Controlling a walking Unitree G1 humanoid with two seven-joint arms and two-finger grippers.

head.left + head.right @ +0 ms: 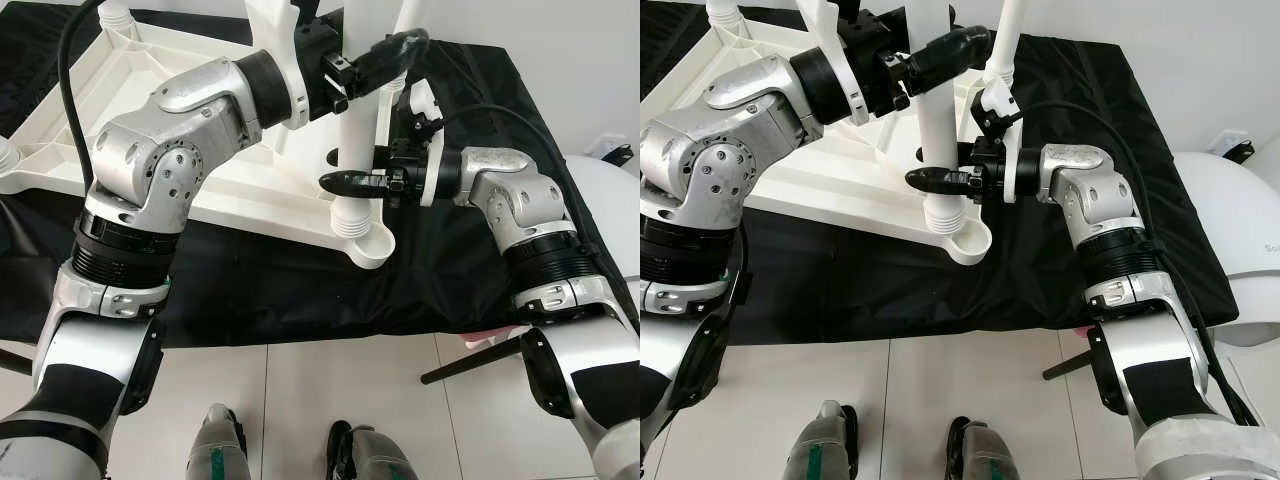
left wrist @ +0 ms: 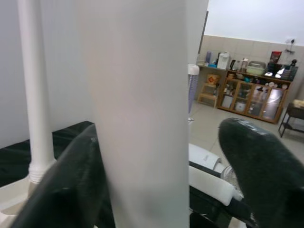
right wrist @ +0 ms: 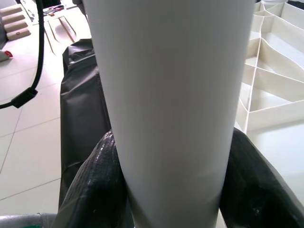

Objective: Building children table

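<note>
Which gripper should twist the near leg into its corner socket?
Right, probably. The right gripper clamps the leg low, just above the socket; the left gripper is open around it higher up.

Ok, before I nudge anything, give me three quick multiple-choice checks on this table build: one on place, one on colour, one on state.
1. Where does the right gripper hold the table leg?
A. Low, just above the corner socket
B. At its top end
C. Nowhere

2. What colour is the cloth under the tabletop?
A. Blue
B. Black
C. White

3. How does the tabletop lie?
A. On its edge
B. Smooth side up
C. Ribbed underside up

Key: 1 A, its fingers sit on both sides of the leg near the socket, below the left gripper. 2 B, black fabric surrounds the white plastic. 3 C, the ribs face upward.
</note>
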